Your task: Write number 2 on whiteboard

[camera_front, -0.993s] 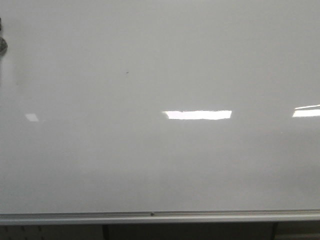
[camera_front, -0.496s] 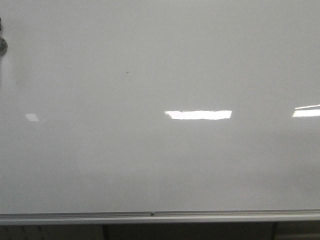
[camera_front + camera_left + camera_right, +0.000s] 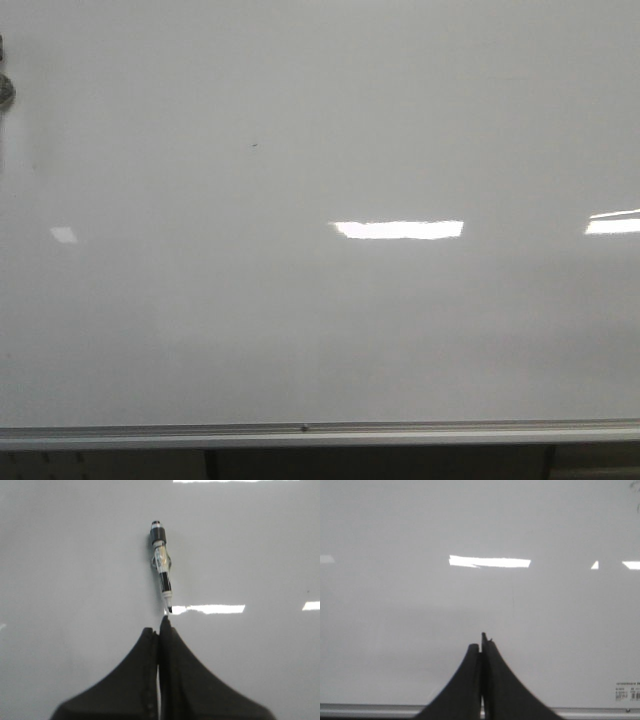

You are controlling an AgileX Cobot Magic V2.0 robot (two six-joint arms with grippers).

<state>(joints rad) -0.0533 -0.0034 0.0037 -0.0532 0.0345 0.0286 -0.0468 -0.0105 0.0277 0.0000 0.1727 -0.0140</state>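
The whiteboard fills the front view, its silver rail along the lower edge and only a tiny dark speck on it; no written stroke is discernible. A marker lies on the board just beyond the left gripper, whose fingers are pressed together. The right gripper is likewise closed, facing bare board.

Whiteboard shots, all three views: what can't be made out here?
- Front view: dark object cut off by the picture's left edge; the speck on the whiteboard is too small to identify.
- Left wrist view: whether the left gripper touches the marker tip; the fingers cover that spot.
- Right wrist view: label print too small to read.
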